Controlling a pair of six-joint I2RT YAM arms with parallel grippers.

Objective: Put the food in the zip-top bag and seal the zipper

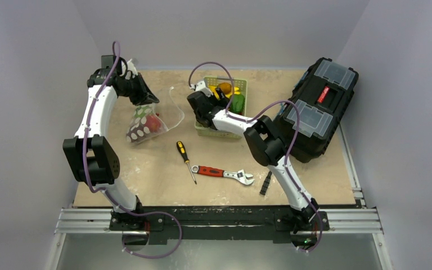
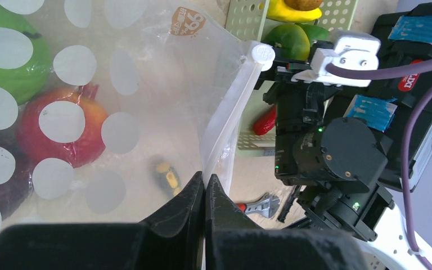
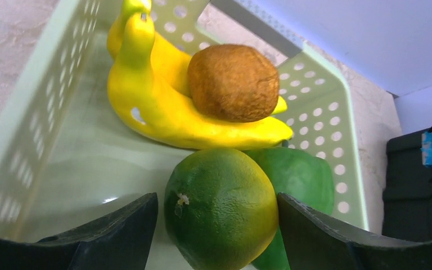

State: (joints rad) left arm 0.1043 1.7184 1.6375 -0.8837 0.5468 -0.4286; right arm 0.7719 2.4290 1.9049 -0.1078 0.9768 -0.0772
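Two arms reach over the sandy-brown table [image 1: 146, 180]. The left tool [image 2: 204, 183] is clenched, its black fingers pressed together on the mouth edge of the clear plastic zip-top bag with white polka dots [image 2: 146, 84]. The thin pale zipper strip [image 2: 230, 112] runs from those fingertips up to a white end piece. The bag lies on the left part of the table, and through its film show a glossy red apple-like fruit [image 2: 62, 132], a bright green fruit [image 2: 5, 62] and a dark purple piece [image 2: 0, 185].

The right tool [image 3: 216, 197] hangs inside the pale green slotted plastic basket [image 3: 320, 107]. Its jaws are spread to either side of a round green citrus-like fruit [image 3: 219, 208] and stand very close to its flanks; I cannot tell whether they press on it. Just behind that fruit lies a second darker green piece [image 3: 304, 174]. Further back are a yellow toy banana bunch [image 3: 163, 112] and a rough brown oval fruit [image 3: 233, 81] resting on it.

On the table between the arms lie a screwdriver with a black-and-yellow handle [image 1: 184, 157] and a red-handled adjustable wrench [image 1: 225, 173]. A black plastic toolbox [image 1: 315, 109] sits at the right.
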